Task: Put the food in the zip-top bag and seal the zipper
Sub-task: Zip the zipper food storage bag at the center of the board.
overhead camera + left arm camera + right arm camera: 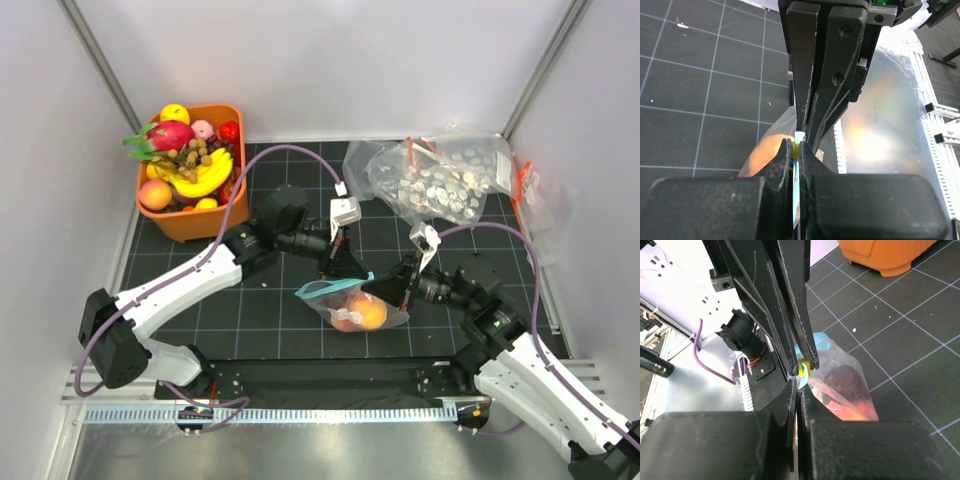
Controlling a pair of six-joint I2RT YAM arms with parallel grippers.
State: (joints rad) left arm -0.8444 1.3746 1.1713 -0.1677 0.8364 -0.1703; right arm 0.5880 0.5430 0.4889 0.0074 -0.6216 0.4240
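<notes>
Food step looks done: the peach (345, 320) and the orange fruit (371, 315) both sit inside the bag (395, 313), touching each other, and no loose task fruit shows on the mat (250, 310). The bag hangs above the mat between the two arms, with its zipper (330, 288) along the far edge. The left gripper (350, 272) comes in from the far left and is pinched down on the zipper. In the left wrist view its fingers (785, 160) are clamped narrow on the teal strip, with a small yellow tab (797, 148) right at the nip. The right gripper (380, 287) reaches in from the right and is also clamped tight on that strip, just beside the left one, tips nearly meeting. The right wrist view shows the yellow tab between the two sets of fingers, with the peach's dark end behind clear plastic just below. The tab may be a slider or a clip; can't tell which. What's left is the seal. Judging from the top view, the strip bows a bit toward its left end, so the mouth there may be unpressed, but how much is closed can't be told. The likely need is a pinch-and-run along the strip toward that end while one side anchors. The bin (190, 228) of spare fruit and the big bags (440, 180) sit well apart at the back, not involved.
</notes>
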